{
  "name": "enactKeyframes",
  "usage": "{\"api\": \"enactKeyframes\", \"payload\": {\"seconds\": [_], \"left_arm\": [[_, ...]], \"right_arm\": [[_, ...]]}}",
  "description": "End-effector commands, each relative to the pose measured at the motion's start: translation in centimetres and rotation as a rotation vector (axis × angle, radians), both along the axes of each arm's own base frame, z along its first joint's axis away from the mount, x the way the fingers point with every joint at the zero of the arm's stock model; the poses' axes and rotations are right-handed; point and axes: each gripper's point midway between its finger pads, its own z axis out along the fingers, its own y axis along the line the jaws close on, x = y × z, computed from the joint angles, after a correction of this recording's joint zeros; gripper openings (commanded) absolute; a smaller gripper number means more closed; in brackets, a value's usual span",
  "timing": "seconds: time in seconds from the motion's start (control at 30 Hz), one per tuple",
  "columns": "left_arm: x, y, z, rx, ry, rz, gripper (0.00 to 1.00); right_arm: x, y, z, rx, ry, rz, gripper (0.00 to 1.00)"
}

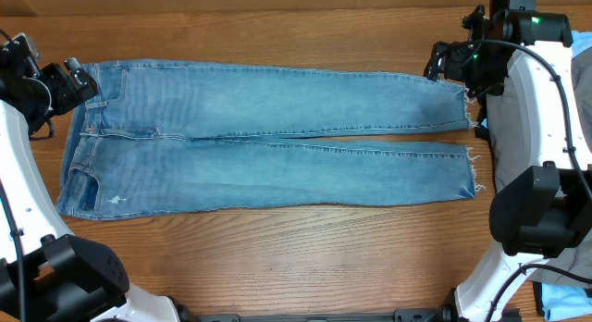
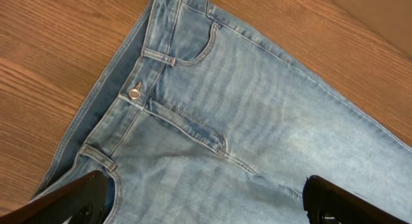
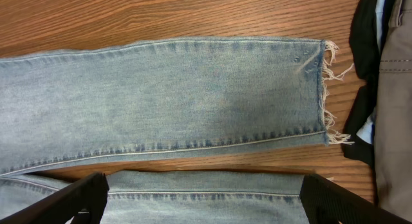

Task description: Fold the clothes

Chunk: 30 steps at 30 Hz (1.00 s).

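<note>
Light-blue denim jeans (image 1: pixel 268 137) lie flat and unfolded across the wooden table, waistband at the left and frayed hems at the right, the two legs side by side. My left gripper (image 1: pixel 81 81) hovers over the far corner of the waistband. In the left wrist view it (image 2: pixel 205 182) is open above the fly and button (image 2: pixel 134 93), with only denim between its fingers. My right gripper (image 1: pixel 444 63) hangs over the far leg's hem. The right wrist view shows it (image 3: pixel 205 180) open above one leg (image 3: pixel 193 198), holding nothing.
More clothes are piled at the table's right end beyond the hems: a grey garment (image 1: pixel 516 128), seen again (image 3: pixel 394 108) beside a black one (image 3: pixel 365 31). A pale-blue garment (image 1: pixel 564 299) lies at the near right corner. Bare wood (image 1: pixel 277 257) runs along the front.
</note>
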Motion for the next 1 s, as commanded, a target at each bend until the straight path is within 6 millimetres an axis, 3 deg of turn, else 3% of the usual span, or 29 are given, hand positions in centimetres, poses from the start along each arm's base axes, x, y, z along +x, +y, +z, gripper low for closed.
{"api": "enactKeyframes", "payload": {"seconds": [0.0,0.1,0.27,0.33,0.43,0.57,0.73,0.83,0.97], "left_arm": [[-0.6,-0.2,-0.4,-0.002,0.031,-0.003,1.00],[-0.9,1.4,-0.4,0.128,0.051,-0.090,1.00],[-0.7,5.1,-0.4,0.205,0.024,-0.072,1.00],[-0.6,6.0,-2.1,0.204,0.055,-0.109,0.93],[-0.3,6.6,-7.7,0.162,0.170,-0.210,0.91],[0.7,5.5,-16.3,-0.012,0.259,-0.286,0.78],[-0.1,4.6,-23.6,-0.139,0.365,-0.301,0.77],[-0.3,4.4,-25.3,-0.158,0.388,-0.305,0.70],[0.3,5.6,-23.9,-0.142,0.364,-0.284,0.52]], "right_arm": [[0.2,0.3,0.6,0.008,-0.018,0.003,1.00],[0.2,0.3,0.6,0.008,-0.019,0.003,1.00],[0.2,0.3,0.6,0.008,-0.019,0.003,1.00],[0.2,0.3,0.6,0.008,-0.018,0.003,1.00],[0.2,0.3,0.6,0.008,-0.018,0.003,1.00],[0.2,0.3,0.6,0.008,-0.018,0.003,1.00],[0.2,0.3,0.6,0.008,-0.018,0.003,1.00],[0.2,0.3,0.6,0.008,-0.019,0.003,1.00],[0.2,0.3,0.6,0.008,-0.018,0.003,1.00]]}}
